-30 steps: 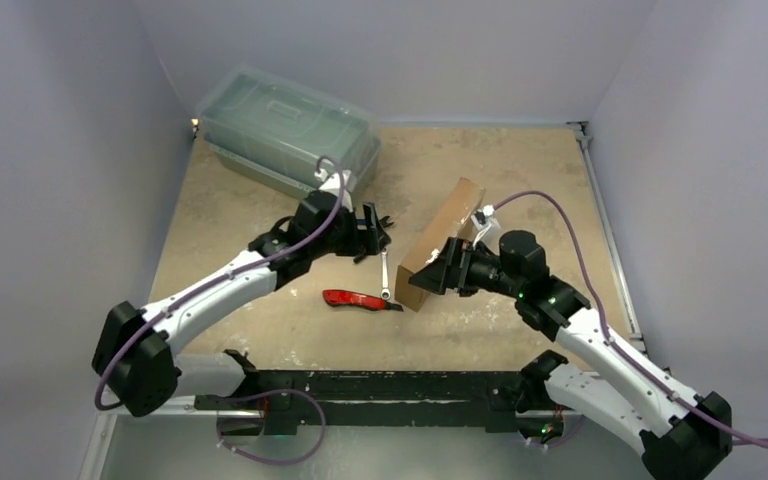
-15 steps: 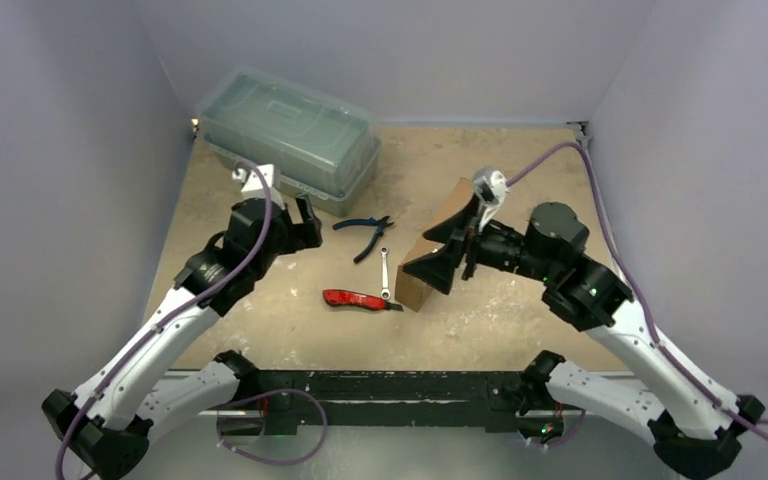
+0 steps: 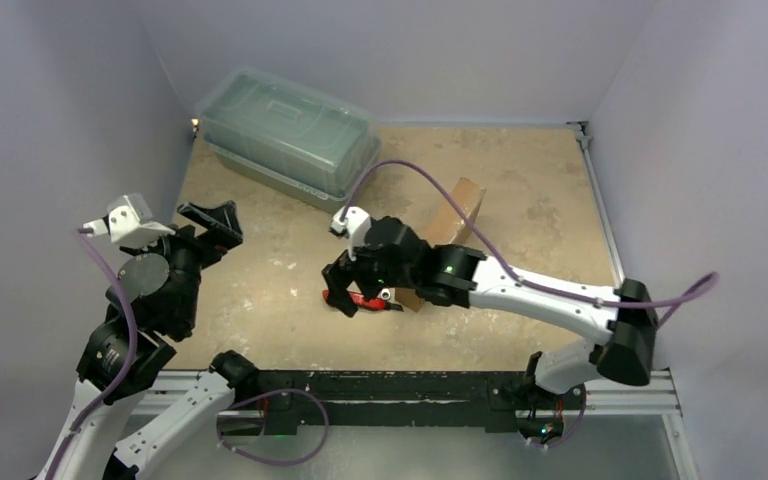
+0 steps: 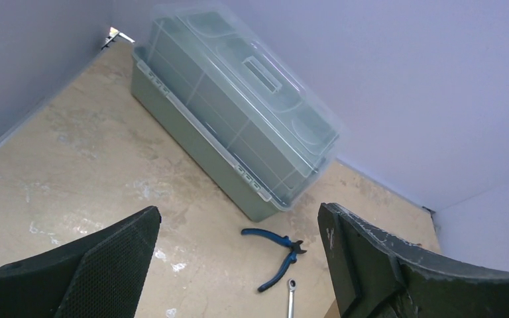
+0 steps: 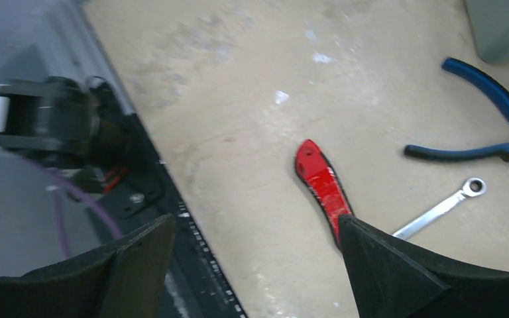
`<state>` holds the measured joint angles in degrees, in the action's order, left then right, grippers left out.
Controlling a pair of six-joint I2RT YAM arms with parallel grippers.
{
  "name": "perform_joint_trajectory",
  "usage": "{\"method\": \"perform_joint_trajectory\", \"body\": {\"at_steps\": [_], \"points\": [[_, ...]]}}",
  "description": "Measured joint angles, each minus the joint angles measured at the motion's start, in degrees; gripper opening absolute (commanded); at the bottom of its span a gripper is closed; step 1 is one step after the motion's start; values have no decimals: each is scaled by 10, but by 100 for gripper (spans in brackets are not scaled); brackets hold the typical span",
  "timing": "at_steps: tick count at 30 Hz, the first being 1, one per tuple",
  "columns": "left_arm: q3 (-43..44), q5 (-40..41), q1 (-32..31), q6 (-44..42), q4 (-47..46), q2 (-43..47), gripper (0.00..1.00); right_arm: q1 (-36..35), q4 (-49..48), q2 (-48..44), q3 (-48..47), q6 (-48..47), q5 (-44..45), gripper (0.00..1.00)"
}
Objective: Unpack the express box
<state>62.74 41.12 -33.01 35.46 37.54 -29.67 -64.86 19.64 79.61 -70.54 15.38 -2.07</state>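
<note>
Right end effector (image 3: 355, 298) has left the express box (image 3: 457, 208) and swung across to pass high above the red knife (image 5: 321, 180). Its fingers are apart with nothing between them. A second ago it was at the box's near end, its fingers open.

Left end effector (image 4: 238, 218) has backed away from the blue pliers (image 4: 275, 248) to the left side of the table (image 3: 530, 190). It's raised, spread wide and empty.

Box hasn't moved: right of table centre, propped on edge, lower part hidden behind the right arm. Can't tell if the lid is open or if anything is left inside.

Pliers, wrench (image 5: 441, 209) and knife lie loose on the table just left of the box.

My read: contents are largely out, and the right arm is lining up on the knife, probably to move it clear.

Writing: none readable. Box is plain brown, the grey-green plastic container (image 4: 238, 112) at back left shows no label, and there's no legible brand on the knife or pliers.
</note>
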Motion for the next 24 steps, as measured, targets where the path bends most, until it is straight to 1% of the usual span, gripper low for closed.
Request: {"method": "perform_joint_trajectory", "body": {"at_steps": [5, 9, 17, 24], "points": [[2, 16, 0, 4, 20, 0, 90, -40, 40, 113, -67, -14, 104, 95], [5, 23, 0, 5, 34, 0, 90, -58, 79, 203, -130, -21, 149, 96], [38, 24, 0, 5, 46, 7, 90, -59, 125, 302, -180, -44, 144, 97], [46, 20, 0, 5, 49, 10, 90, -58, 116, 371, -203, -52, 129, 97]]}}
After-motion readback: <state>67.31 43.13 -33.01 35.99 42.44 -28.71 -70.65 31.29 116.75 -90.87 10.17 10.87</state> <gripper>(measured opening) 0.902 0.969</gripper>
